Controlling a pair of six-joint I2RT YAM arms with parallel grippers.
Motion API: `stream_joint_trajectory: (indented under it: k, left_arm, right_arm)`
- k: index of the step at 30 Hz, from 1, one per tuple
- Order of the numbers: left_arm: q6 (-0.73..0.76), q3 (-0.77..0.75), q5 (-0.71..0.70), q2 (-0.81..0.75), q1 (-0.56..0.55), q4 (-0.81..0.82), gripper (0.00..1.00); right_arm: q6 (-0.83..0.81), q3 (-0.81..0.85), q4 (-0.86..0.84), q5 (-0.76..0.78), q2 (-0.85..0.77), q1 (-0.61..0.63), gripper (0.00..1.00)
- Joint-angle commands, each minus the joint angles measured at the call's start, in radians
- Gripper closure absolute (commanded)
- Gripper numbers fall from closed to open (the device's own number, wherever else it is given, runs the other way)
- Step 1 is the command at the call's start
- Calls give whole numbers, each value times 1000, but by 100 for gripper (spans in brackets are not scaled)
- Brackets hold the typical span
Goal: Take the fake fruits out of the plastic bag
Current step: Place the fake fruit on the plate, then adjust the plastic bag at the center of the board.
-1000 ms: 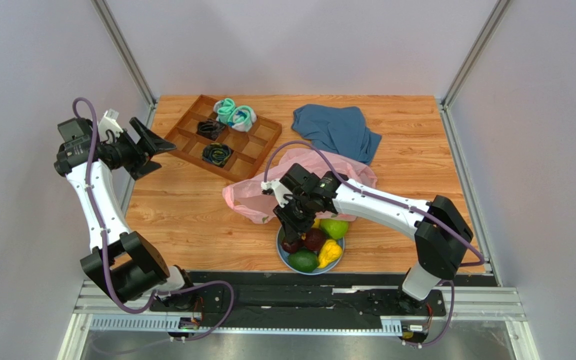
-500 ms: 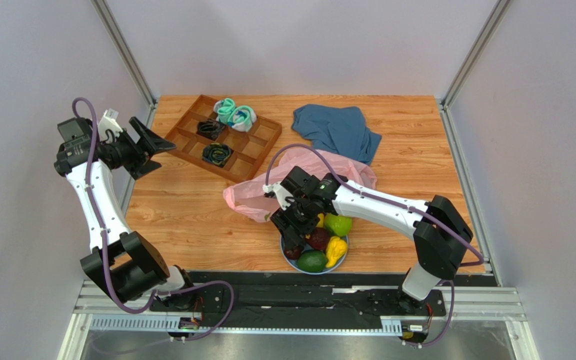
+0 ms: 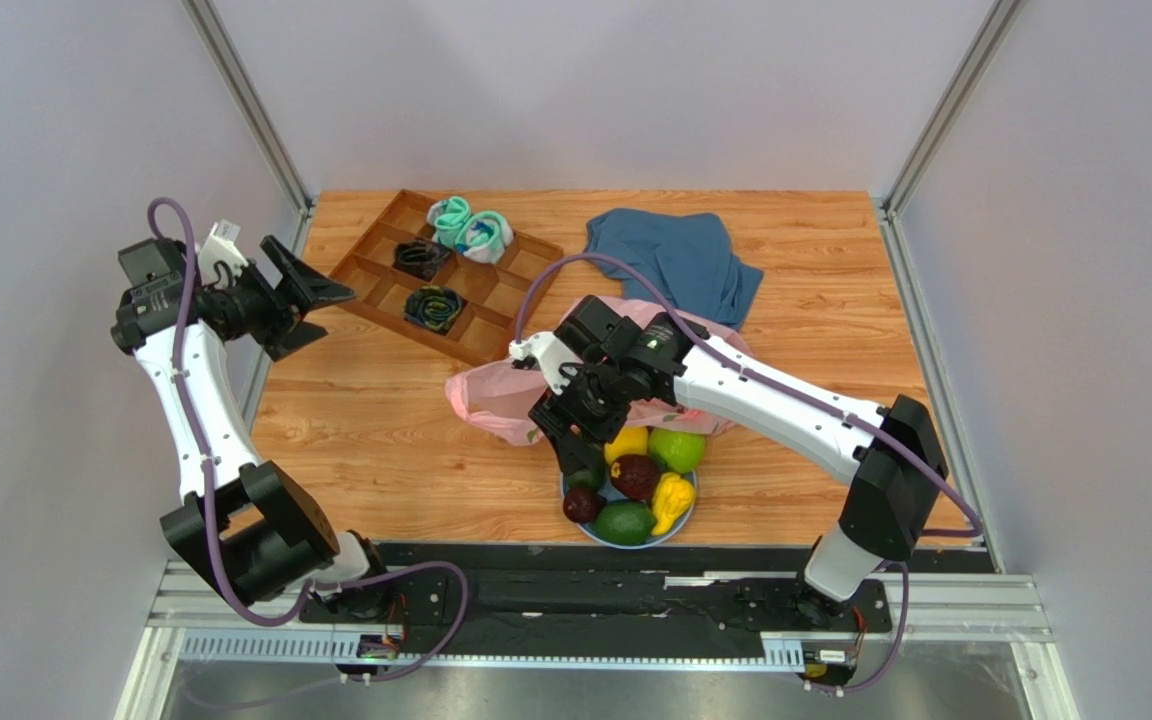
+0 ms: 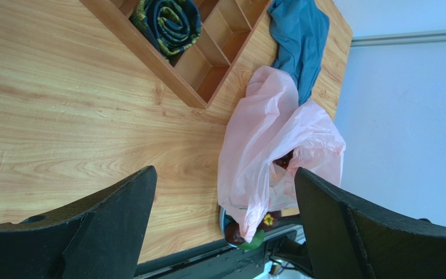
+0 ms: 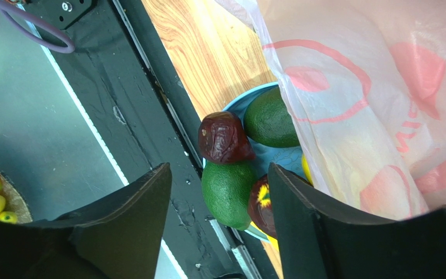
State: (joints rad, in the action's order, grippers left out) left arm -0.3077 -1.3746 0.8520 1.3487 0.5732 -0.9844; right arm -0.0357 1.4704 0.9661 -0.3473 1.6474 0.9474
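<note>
Hanging right over the blue plate (image 5: 275, 156) at the desk's (image 3: 372, 435) near edge, the right end effector (image 3: 573, 438) has its jaws spread, nothing in them, and the fake fruits (image 3: 624, 522) sit piled on that plate. The plastic bag (image 3: 492, 393) lies crumpled just behind, its edge drooping over the plate's far side and hiding some fruit. Left end effector (image 3: 304, 282) is wide open too, raised off left near the wooden tray (image 3: 515, 293); blue cloth (image 3: 680, 255) further back.

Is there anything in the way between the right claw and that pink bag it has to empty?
Nothing visible is in the way. The open right gripper hangs over the fruits on the blue plate. The pink bag lies close beside one of its fingers, with no object between them.
</note>
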Motion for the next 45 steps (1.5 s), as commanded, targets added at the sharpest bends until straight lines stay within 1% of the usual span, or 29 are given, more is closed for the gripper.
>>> stream_joint_trajectory:
  k: [1,2,3,4,7,10,14,15,16,18,20,24,26,28,29,30,31,32,33,34,35,37,38,39,40,41,43,44,45]
  left_arm:
    - [59,14,50,-49,-22,18,3]
    - [88,14,51,-55,-44,13,3]
    - [125,8,33,-62,-100,-12,3]
    - [193,-10,18,-63,-131,-29,3]
    - [277,-27,-36,-48,-260,-97,2]
    - [282,-3,-50,-25,-364,-115,1]
    - [282,42,-57,23,-476,-117,1]
    - [301,43,-59,53,-516,-143,1]
    - [306,42,-60,69,-535,-160,1]
    - [385,42,-77,104,-584,-213,1]
    - [412,40,-161,124,-636,-244,1]
    - [414,42,-183,187,-664,-269,1]
    - [424,40,-173,216,-691,-272,1]
    - [447,22,-168,273,-708,-284,8]
    - [455,10,-142,289,-716,-281,13]
    - [464,-3,-124,323,-716,-277,34]
    - [464,-21,-107,340,-717,-272,50]
    - [461,-81,-72,360,-717,-264,72]
    - [452,-121,-59,389,-719,-266,100]
    - [455,-165,-44,401,-722,-267,100]
    - [467,-264,-1,420,-730,-275,100]
    - [472,-364,59,431,-742,-278,100]
    - [454,-450,85,434,-745,-260,100]
    - [440,-486,114,429,-748,-241,100]
    - [426,-519,175,428,-754,-222,100]
    - [386,-574,199,415,-757,-165,100]
    - [346,-619,248,405,-782,-100,100]
    - [326,-653,254,388,-795,-52,100]
    - [329,-662,254,380,-814,-40,100]
  right_arm:
    - [-41,57,5,27,-98,-15,38]
    - [-43,64,-4,43,-109,-34,39]
    - [-44,73,-15,56,-118,-50,42]
    - [-41,85,-21,73,-138,-89,44]
    - [-50,97,-35,106,-164,-168,49]
    - [-139,96,-43,172,-173,-214,50]
    - [-235,41,-67,197,-135,-280,52]
    - [-250,25,-75,195,-124,-292,53]
    - [-260,15,-81,189,-112,-320,53]
    - [-289,-8,-90,166,-78,-346,54]
    - [-294,-21,-104,136,-58,-374,55]
    - [-241,-65,-148,94,-54,-389,56]
    - [-201,-134,-193,116,-66,-392,56]
    - [-89,-221,-227,174,-80,-415,57]
    - [-49,-246,-245,186,-81,-432,55]
    - [-18,-263,-248,191,-80,-453,52]
    - [29,-281,-250,214,-71,-510,50]
    - [60,-282,-248,244,-67,-542,49]
    - [75,-277,-250,279,-66,-579,49]
    - [77,-268,-251,335,-67,-660,50]
    - [68,-246,-262,346,-73,-700,52]
    - [39,-219,-268,434,-96,-798,53]
    - [4,-193,-271,445,-133,-824,53]
    - [-12,-185,-274,456,-156,-860,53]
    - [-35,-180,-288,458,-179,-868,53]
    - [-80,-186,-294,462,-236,-872,54]
    - [-113,-211,-302,472,-294,-877,54]
    - [-134,-228,-300,466,-323,-877,54]
    - [-142,-267,-296,465,-396,-878,54]
